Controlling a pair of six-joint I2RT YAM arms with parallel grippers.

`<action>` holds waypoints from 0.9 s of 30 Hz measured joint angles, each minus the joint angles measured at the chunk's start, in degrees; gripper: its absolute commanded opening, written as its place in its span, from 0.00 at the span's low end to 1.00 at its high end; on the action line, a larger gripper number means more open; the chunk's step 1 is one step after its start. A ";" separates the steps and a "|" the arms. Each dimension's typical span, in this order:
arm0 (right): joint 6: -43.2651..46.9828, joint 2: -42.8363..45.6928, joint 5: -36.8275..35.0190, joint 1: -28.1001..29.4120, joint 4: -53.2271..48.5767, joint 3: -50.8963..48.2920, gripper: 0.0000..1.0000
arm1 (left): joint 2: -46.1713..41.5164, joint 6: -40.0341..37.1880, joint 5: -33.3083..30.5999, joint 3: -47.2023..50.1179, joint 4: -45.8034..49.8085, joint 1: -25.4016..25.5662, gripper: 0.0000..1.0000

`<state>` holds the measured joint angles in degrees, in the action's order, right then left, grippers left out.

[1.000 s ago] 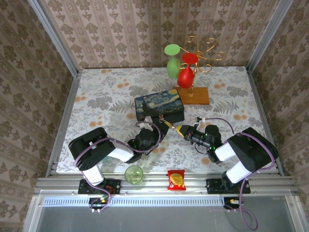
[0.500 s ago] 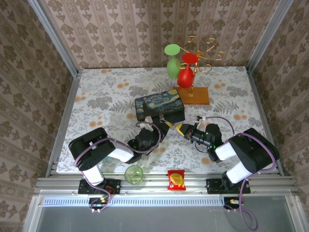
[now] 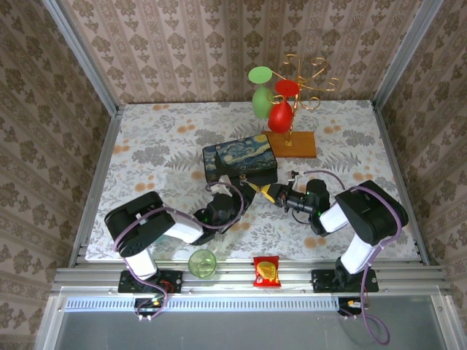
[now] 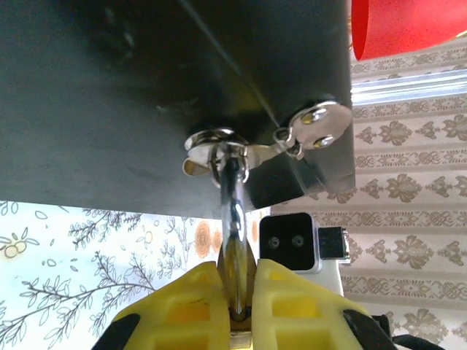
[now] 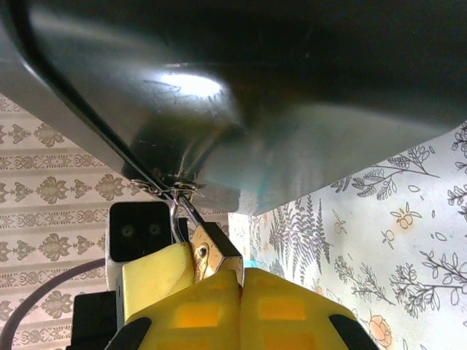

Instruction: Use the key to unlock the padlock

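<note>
A floral-clothed table (image 3: 146,146) lies open toward its side edges. At the painted box (image 3: 241,159) front, mid-frame overhead, the padlock (image 4: 237,271) is clamped by the left gripper (image 4: 239,310), its shackle hooked through the latch (image 4: 219,142). The right gripper (image 5: 241,292) is pressed closed just beside it; whether a key is held cannot be told. The shackle could be twisted, or the box shoved, by a skewed push; scant room is left between the grippers.

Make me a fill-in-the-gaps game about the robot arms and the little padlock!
1. The left gripper pinches the padlock, which hangs on the latch of the painted ____.
2. The right gripper has ____ fingers.
3. The cup beside the red snack packet is ____.
Missing words: box, yellow, green.
</note>
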<state>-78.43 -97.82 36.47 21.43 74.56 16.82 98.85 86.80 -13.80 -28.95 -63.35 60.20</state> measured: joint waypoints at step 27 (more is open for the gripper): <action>19.12 22.14 -30.23 14.08 -33.40 -2.47 0.00 | 1.81 -4.39 6.21 -0.46 3.23 -0.59 0.04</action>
<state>-59.31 -75.68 6.24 35.51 41.17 14.35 100.66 82.41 -7.60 -29.41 -60.12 59.61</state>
